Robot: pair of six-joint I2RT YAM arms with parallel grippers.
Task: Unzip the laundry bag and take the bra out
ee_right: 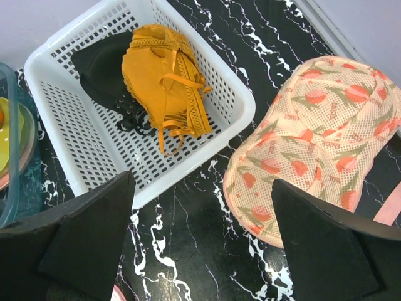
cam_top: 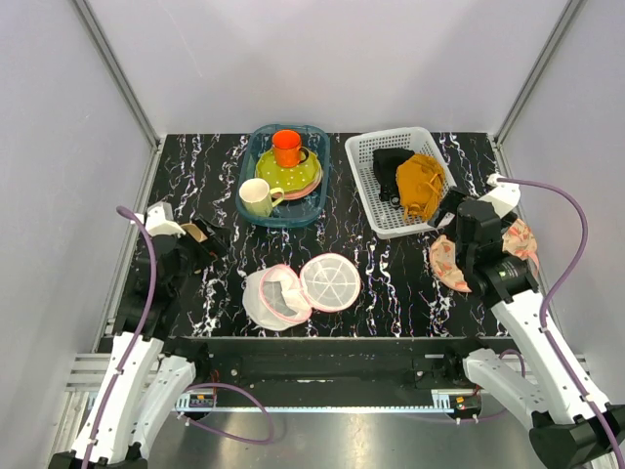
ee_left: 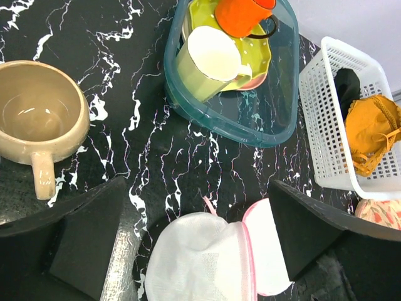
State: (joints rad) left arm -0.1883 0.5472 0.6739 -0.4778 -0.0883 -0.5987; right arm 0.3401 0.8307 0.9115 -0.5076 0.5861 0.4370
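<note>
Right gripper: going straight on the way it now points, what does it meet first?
Probably bare table, in the gap between the white basket's corner and the laundry bag. The right gripper's open jaws straddle that gap; depth unclear, either could get brushed.

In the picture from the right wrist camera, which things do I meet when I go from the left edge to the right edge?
teal tub → white basket, holding the black garment and then the mustard-yellow garment → laundry bag
</note>
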